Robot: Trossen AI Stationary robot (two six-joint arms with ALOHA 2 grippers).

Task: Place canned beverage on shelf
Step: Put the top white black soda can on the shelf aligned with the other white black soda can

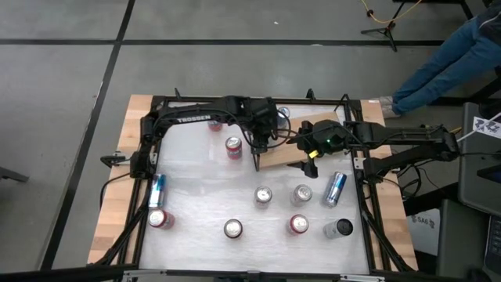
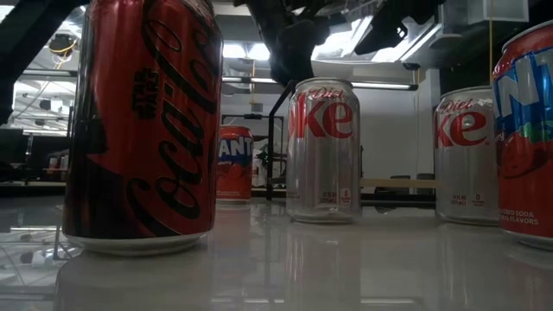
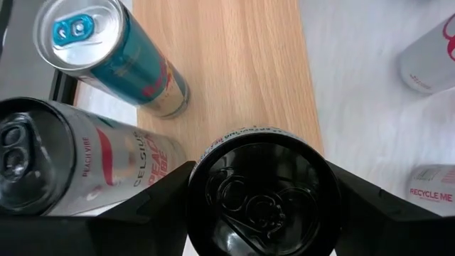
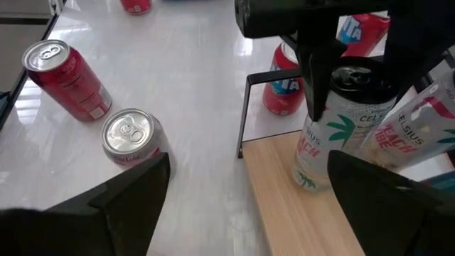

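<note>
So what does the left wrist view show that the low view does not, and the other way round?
Only the left wrist view shows the left gripper shut on a black-topped can over the shelf, beside a blue can and a white Celsius can. Only the low view shows a dark Coca-Cola can up close and a Fanta can farther back. Both show Diet Coke cans on the white table.
</note>
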